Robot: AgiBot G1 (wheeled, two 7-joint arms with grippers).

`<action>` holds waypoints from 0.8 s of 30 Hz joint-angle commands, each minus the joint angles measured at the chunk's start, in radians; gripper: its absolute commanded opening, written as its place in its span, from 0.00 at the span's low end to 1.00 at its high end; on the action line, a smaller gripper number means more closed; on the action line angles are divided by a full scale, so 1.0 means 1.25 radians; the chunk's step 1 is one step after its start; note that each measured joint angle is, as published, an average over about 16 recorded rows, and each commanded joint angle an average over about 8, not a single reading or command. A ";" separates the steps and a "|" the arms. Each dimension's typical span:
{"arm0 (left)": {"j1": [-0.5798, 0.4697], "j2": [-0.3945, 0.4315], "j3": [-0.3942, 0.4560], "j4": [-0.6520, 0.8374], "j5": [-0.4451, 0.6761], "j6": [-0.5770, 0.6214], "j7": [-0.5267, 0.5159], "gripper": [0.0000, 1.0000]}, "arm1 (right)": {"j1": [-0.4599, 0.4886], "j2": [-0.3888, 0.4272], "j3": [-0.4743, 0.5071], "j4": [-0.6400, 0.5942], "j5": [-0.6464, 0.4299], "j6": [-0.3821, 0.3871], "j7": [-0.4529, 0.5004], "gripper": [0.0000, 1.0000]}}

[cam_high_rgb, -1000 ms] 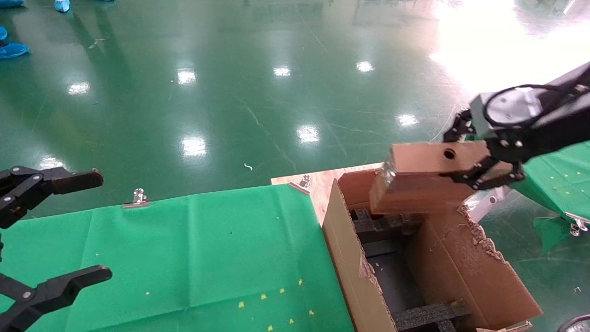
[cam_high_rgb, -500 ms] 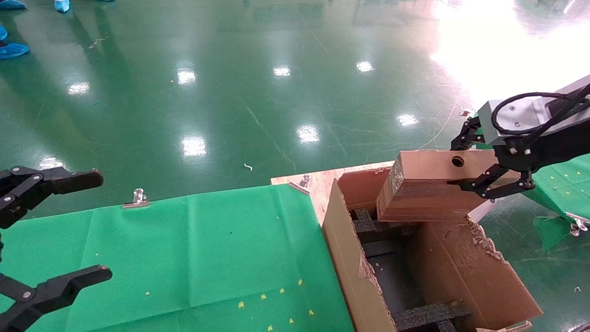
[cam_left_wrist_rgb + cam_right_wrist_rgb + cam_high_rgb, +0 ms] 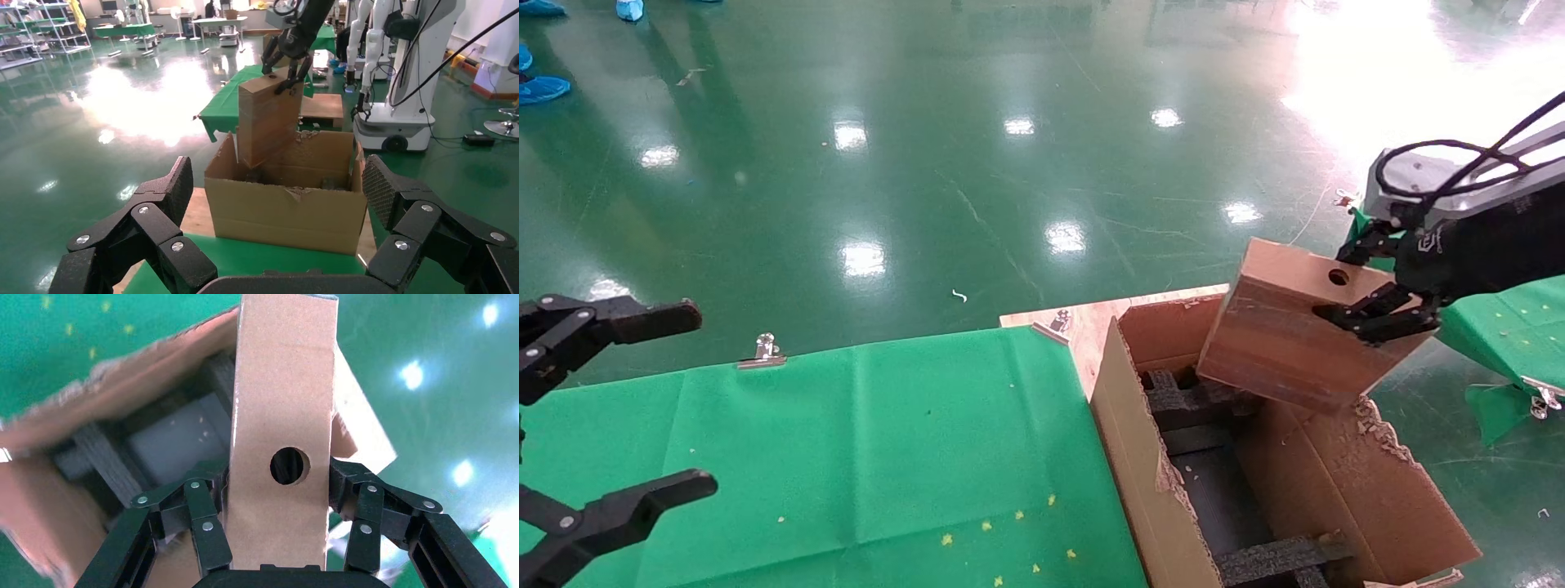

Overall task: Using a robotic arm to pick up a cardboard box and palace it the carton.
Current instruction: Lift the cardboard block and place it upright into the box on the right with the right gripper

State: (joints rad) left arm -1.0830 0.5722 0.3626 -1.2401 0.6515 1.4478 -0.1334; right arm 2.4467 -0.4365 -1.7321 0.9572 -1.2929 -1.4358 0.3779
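- The cardboard box (image 3: 1299, 327) is held tilted above the carton (image 3: 1279, 482), clamped in the right gripper (image 3: 1373, 314) jaws.
- Placing is judged under way; lowering between the foam inserts (image 3: 1197, 400) is called for.
- The left gripper (image 3: 601, 408) is parked, jaws apart.

We see the box (image 3: 1291, 343) in smooth matt brown cardboard, with a strip of glossy clear tape on its end. The carton (image 3: 1344, 482) is rougher corrugated cardboard, its flap edges ragged and crumbling, with coarse black foam (image 3: 1275, 558) inside. The table's cloth (image 3: 846, 457) is matt green fabric, held at the far edge by a shiny metal clip (image 3: 762, 349); bare pale wood (image 3: 1083, 322) shows at its far right corner. The floor (image 3: 977, 163) is glossy green.
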 commanded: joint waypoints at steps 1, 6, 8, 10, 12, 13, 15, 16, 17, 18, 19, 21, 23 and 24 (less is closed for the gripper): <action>0.000 0.000 0.000 0.000 0.000 0.000 0.000 1.00 | -0.004 0.013 -0.004 0.018 -0.003 0.021 0.075 0.00; 0.000 0.000 0.000 0.000 0.000 0.000 0.000 1.00 | -0.003 0.074 -0.020 0.135 -0.051 0.076 0.305 0.00; 0.000 0.000 0.000 0.000 0.000 0.000 0.000 1.00 | 0.001 0.098 -0.027 0.187 -0.084 0.095 0.390 0.00; 0.000 0.000 0.000 0.000 0.000 0.000 0.000 1.00 | 0.005 0.121 -0.033 0.236 -0.124 0.109 0.469 0.00; 0.000 0.000 0.000 0.000 0.000 0.000 0.000 1.00 | 0.009 0.140 -0.038 0.273 -0.162 0.120 0.546 0.00; 0.000 0.000 0.000 0.000 0.000 0.000 0.000 1.00 | 0.011 0.148 -0.041 0.286 -0.178 0.122 0.583 0.00; 0.000 0.000 0.000 0.000 0.000 0.000 0.000 1.00 | 0.014 0.159 -0.044 0.305 -0.204 0.125 0.650 0.00; 0.000 0.000 0.000 0.000 0.000 0.000 0.000 1.00 | 0.015 0.162 -0.045 0.310 -0.211 0.126 0.674 0.00; 0.000 0.000 0.000 0.000 0.000 0.000 0.000 1.00 | 0.015 0.166 -0.046 0.314 -0.218 0.127 0.701 0.00; 0.000 0.000 0.000 0.000 0.000 0.000 0.000 1.00 | 0.016 0.169 -0.047 0.318 -0.221 0.128 0.722 0.00; 0.000 0.000 0.000 0.000 0.000 0.000 0.000 1.00 | 0.016 0.172 -0.047 0.320 -0.223 0.128 0.740 0.00; 0.000 0.000 0.000 0.000 0.000 0.000 0.000 1.00 | 0.016 0.175 -0.048 0.325 -0.224 0.130 0.761 0.00; 0.000 0.000 0.000 0.000 0.000 0.000 0.000 1.00 | 0.017 0.178 -0.048 0.328 -0.224 0.132 0.770 0.00; 0.000 0.000 0.000 0.000 0.000 0.000 0.000 1.00 | 0.017 0.179 -0.049 0.329 -0.224 0.133 0.775 0.00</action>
State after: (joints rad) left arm -1.0829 0.5721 0.3625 -1.2399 0.6515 1.4475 -0.1333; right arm 2.4674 -0.2173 -1.7919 1.3619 -1.5717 -1.2736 1.3269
